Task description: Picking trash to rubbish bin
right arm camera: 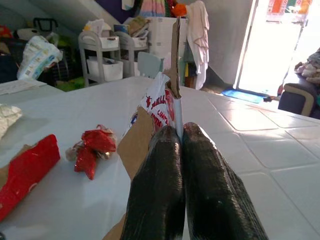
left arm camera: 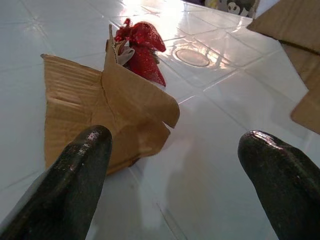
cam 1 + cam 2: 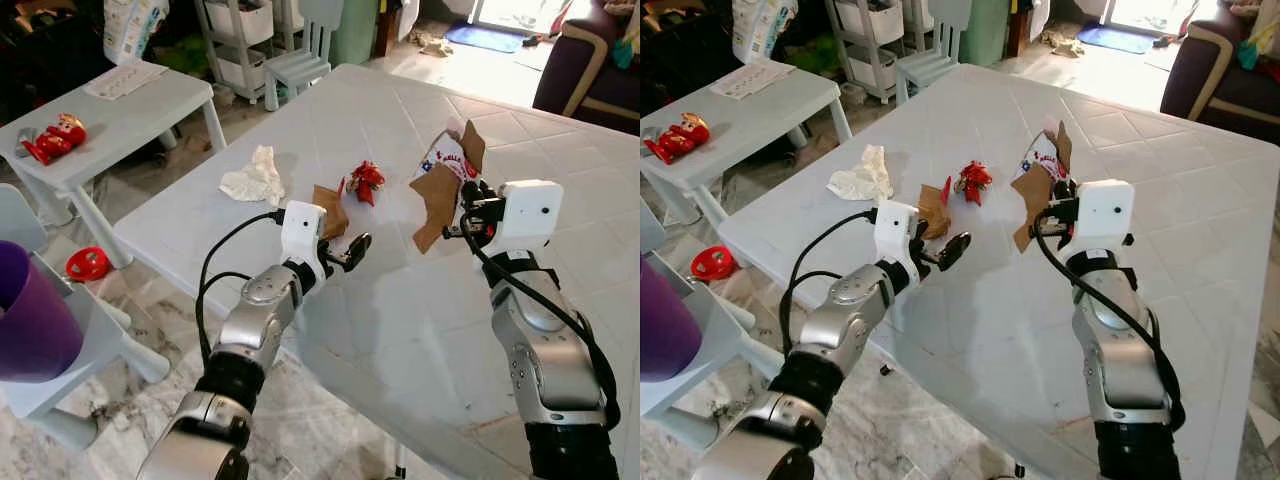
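A torn brown cardboard scrap (image 3: 330, 208) lies on the white table (image 3: 400, 330), with a crumpled red wrapper (image 3: 367, 181) just beyond it and a crumpled white tissue (image 3: 255, 178) to its left. My left gripper (image 3: 348, 252) is open, low over the table just short of the cardboard scrap (image 2: 100, 105), with nothing between its fingers (image 2: 75, 170). My right gripper (image 3: 470, 208) is shut on a piece of torn cardboard with a white and red printed wrapper (image 3: 440, 190), held up above the table. In the right wrist view the fingers (image 1: 160, 175) pinch its edge.
A purple bin (image 3: 30, 320) stands at the far left on a low grey chair. A small grey table (image 3: 120, 110) holds a red toy (image 3: 55, 138). A red object (image 3: 88, 263) lies on the floor. A chair (image 3: 300, 60) and shelves stand behind, and a dark sofa (image 3: 590, 60) at the right.
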Motion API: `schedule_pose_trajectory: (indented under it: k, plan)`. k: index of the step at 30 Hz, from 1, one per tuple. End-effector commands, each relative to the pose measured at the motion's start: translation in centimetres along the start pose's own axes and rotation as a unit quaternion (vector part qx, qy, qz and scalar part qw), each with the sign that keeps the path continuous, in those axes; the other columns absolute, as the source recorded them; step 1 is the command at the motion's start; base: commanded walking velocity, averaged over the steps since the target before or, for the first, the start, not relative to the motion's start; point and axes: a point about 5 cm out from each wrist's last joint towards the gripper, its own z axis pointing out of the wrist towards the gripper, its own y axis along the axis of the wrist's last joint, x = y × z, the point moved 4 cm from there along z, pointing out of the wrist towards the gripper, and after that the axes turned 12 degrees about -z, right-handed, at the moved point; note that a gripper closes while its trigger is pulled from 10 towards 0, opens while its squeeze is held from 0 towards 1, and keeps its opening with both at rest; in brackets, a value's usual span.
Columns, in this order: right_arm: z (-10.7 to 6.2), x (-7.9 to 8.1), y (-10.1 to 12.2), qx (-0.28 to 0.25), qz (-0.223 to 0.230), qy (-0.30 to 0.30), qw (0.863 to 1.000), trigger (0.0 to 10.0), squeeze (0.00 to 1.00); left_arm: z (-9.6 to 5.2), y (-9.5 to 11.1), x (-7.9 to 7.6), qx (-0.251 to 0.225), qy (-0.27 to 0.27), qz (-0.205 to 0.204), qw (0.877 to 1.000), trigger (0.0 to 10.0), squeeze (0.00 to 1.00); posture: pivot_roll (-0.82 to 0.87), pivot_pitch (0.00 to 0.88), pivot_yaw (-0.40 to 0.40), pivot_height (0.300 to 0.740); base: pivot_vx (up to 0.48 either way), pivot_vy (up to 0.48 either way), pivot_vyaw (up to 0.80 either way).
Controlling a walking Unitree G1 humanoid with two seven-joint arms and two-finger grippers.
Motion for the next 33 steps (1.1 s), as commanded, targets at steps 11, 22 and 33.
schedule_pose_trajectory:
  k: [11, 22, 33]
  plan:
    - [-0.4, -0.1, 0.8, -0.008, -0.005, -0.001, 1.0, 0.0, 0.0, 0.8, 0.4, 1.5, -0.016, 0.041, 0.014, 0.999, 7.2, 0.0, -0.14, 0.152, 0.01, 0.74, 0.0, 0.0, 0.0]
    - [-0.4, 0.0, 0.8, -0.006, -0.003, -0.002, 1.0, 0.0, 0.0, 0.9, 0.0, 1.9, -0.016, 0.041, 0.013, 0.999, 0.0, 0.0, -0.14, 0.153, 0.014, 0.74, 0.0, 0.0, 0.0]
    - [-0.4, -0.1, 0.7, -0.004, -0.003, -0.003, 1.0, 0.0, 0.0, 1.1, 0.1, 1.8, -0.021, 0.039, 0.017, 0.999, 0.0, 0.0, -0.14, 0.151, 0.015, 0.74, 0.0, 0.0, 0.0]
